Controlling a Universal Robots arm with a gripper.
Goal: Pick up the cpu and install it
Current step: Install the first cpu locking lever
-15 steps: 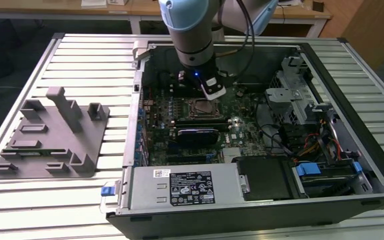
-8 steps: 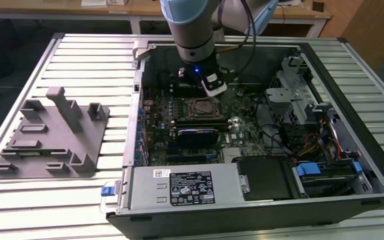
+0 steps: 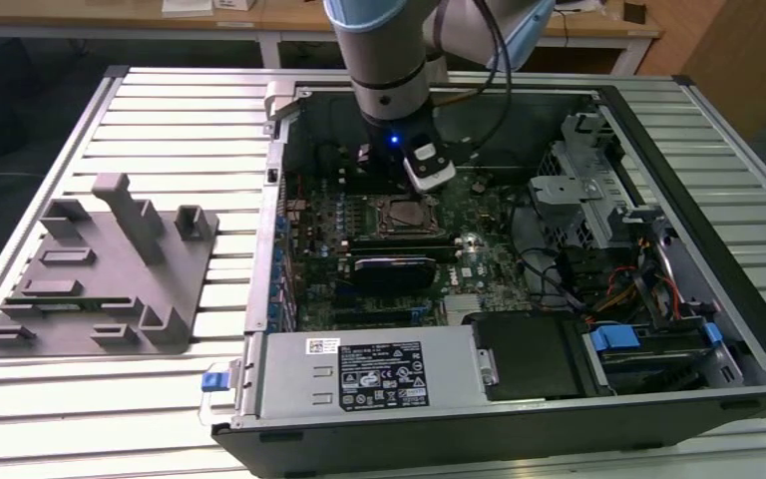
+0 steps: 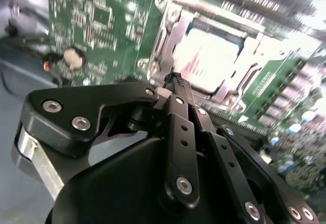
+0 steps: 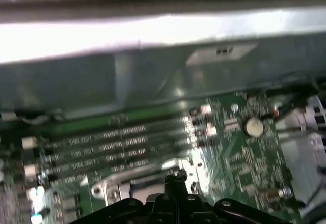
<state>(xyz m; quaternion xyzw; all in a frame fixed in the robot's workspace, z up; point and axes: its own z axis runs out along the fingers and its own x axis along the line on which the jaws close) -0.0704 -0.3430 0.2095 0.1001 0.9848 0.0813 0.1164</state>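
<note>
Second wrist view: the tool (image 4: 174, 81) has its two black fingers pressed together at the tips, with nothing between them. Just beyond those tips lies the cpu (image 4: 206, 58), its bright silver top flat inside the metal frame of the socket (image 4: 168, 28) on the green motherboard (image 4: 97, 20). The tips look to be above the frame's near edge and apart from the chip, though whether they touch the frame I cannot tell.

In the exterior view the arm (image 3: 390, 60) reaches down into the open computer case (image 3: 742, 329), and the tool (image 3: 423, 180) hangs just over the socket (image 3: 403, 215) near the middle of the board. The case lies on a slatted metal worktop (image 3: 184, 130); a grey fixture (image 3: 104, 269) sits well apart on the exterior view's left, with no chip on it that I can make out.

In the first wrist view the fingertips (image 5: 178, 175) point at the frame's edge (image 5: 147, 186), beside the memory slots (image 5: 112, 145).

Judged from this, the pick and the placing are done: the chip is in its seat. The step in hand looks like the finish of the install. Any further move calls for care, since the closed tips are close to the chip and the frame.
</note>
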